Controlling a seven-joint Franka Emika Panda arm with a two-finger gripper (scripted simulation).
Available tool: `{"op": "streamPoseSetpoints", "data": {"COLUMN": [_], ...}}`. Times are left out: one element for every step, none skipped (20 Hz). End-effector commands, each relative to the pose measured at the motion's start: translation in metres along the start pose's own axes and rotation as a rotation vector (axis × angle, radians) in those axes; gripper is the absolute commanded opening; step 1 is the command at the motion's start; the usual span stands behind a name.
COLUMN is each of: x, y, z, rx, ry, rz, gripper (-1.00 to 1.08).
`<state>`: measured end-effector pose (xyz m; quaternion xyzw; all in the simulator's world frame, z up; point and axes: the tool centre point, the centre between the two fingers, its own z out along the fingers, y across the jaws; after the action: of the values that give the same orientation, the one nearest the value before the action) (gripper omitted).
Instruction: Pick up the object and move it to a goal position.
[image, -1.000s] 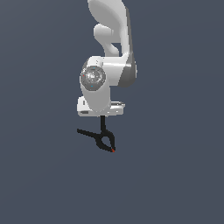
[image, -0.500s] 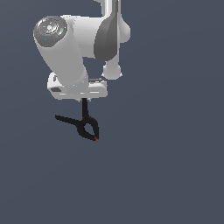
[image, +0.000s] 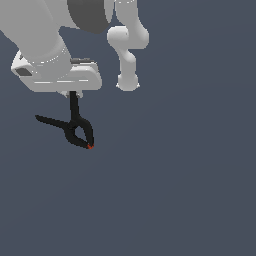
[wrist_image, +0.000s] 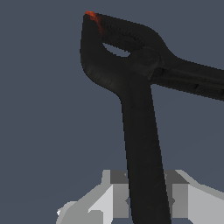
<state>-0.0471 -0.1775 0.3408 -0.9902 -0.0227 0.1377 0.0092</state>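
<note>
The pincer (image: 73, 95) is clamped on one handle of the black spring clamp (image: 75, 130), and the clamp hangs straight below it, off any surface. In the wrist view that handle runs up between the two grey fingers (wrist_image: 114, 197), which press it from both sides, so the held handle's long axis lies in line with the pincer's own reach. The second handle splays off toward the exterior view's left, while the looped jaws and the red-orange tip (image: 90, 146) point down and toward the exterior view's right. Only one arm is present. Around the clamp the ground is plain dark grey on every side; no desk edge, obstacle or goal marker shows, so room for the carry looks free, though the goal's direction cannot be told.
</note>
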Motion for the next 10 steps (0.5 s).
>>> {"op": "streamPoseSetpoints", "data": {"x": [-0.004, -0.005, -0.006, -0.007, -0.008, -0.008, -0.009, -0.009, -0.009, -0.009], "y": [0.009, 0.012, 0.014, 0.016, 0.018, 0.019, 0.020, 0.021, 0.022, 0.022], "z": [-0.015, -0.018, -0.022, -0.025, -0.027, -0.029, -0.031, -0.032, -0.033, -0.034], "rx": [-0.001, -0.001, -0.001, -0.002, -0.002, -0.002, -0.002, -0.002, -0.002, -0.002], "ry": [0.002, 0.002, 0.002, 0.002, 0.002, 0.002, 0.002, 0.002, 0.002, 0.002], "rz": [-0.002, -0.002, -0.002, -0.002, -0.002, -0.002, -0.002, -0.002, -0.002, -0.002], "gripper": [-1.00, -1.00, -1.00, -1.00, -1.00, -1.00, -1.00, -1.00, -1.00, -1.00]}}
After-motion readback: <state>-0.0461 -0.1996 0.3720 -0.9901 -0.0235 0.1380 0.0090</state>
